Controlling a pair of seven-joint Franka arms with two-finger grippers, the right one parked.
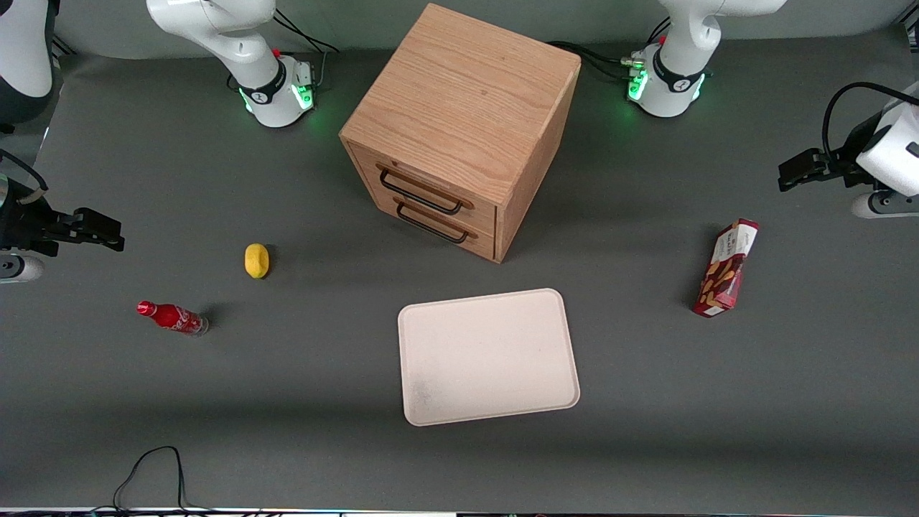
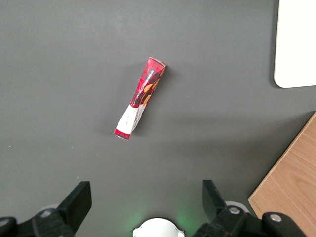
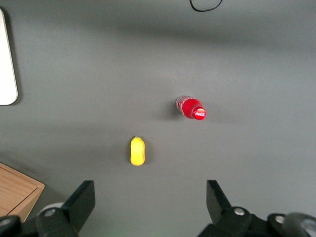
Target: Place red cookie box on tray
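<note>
Gripper (image 2: 143,197) of the left arm hangs high above the long, slim red cardboard cookie box (image 1: 726,268), fingers spread wide; the box lies on the grey table (image 1: 646,402), well apart from the flat cream-white rectangular tray (image 1: 488,357).

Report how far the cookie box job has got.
Nothing is done yet: the red cookie box lies on the table toward the working arm's end, apart from the tray, which holds nothing. The tool hangs open above the box, holding nothing. Grasping, carrying and placing remain.
</note>
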